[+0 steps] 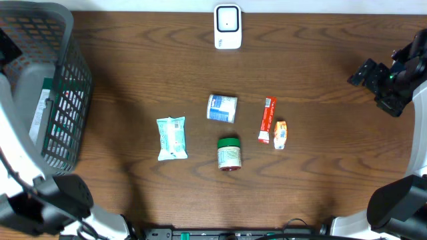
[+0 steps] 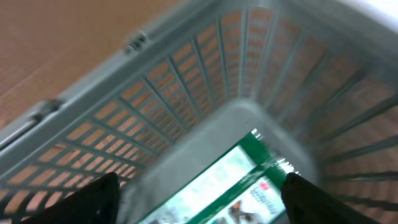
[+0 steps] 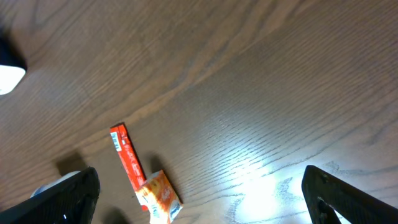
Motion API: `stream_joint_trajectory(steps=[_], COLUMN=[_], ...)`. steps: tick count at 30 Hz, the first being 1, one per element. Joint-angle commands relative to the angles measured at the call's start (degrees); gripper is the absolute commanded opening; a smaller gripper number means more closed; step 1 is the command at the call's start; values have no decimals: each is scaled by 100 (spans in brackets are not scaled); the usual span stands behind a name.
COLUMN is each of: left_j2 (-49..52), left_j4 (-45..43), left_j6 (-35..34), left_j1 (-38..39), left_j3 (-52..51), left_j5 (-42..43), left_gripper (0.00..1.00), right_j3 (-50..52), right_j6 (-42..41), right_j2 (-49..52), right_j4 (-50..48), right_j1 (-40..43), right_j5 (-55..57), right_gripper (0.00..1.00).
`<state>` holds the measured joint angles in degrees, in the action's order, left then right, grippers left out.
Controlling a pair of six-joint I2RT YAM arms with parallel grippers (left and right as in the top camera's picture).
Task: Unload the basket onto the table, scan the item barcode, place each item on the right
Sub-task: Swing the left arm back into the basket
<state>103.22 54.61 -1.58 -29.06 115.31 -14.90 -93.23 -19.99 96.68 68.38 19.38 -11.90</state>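
Left gripper (image 2: pixel 200 194): hanging over the grey slatted plastic basket (image 1: pixel 67 80), its fingers standing wide apart and gripping nothing.
Item: the green and white cardboard box (image 2: pixel 230 186) is lying on the basket's floor, at nine o'clock on the brown wooden table (image 1: pixel 133 60).
Right gripper (image 3: pixel 199 196): hovering at three o'clock, spread wide, holding nothing.
Scanner: the white barcode scanner (image 1: pixel 227 27) is sitting at twelve o'clock.
Centre: a blue and white round tub (image 1: pixel 221 108), red stick pack (image 1: pixel 267 120), orange sachet (image 1: pixel 280 134), green-lidded jar (image 1: pixel 229 153) and pale green wipes packet (image 1: pixel 171 138) are lying loose.
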Motion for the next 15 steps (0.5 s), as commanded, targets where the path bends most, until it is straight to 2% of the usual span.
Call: stream_joint_trajectory(steps=[1, 7, 11, 15], left_j2=[391, 752, 970, 1344], left_j4=[20, 356, 400, 503], left_j6=[564, 616, 1180, 1766], left_j1=[-68, -68, -79, -155], left_j3=[42, 26, -146, -186], left_j5=[-61, -63, -61, 509], left_gripper=[91, 90, 89, 96], right_j3=[-114, -114, -114, -114], right_j6=[-55, -55, -55, -55], right_j2=[-109, -109, -109, -109], right_j4=[20, 20, 20, 20], right_j1=[9, 9, 9, 9], right_j5=[2, 4, 4, 2], right_gripper=[99, 99, 99, 99])
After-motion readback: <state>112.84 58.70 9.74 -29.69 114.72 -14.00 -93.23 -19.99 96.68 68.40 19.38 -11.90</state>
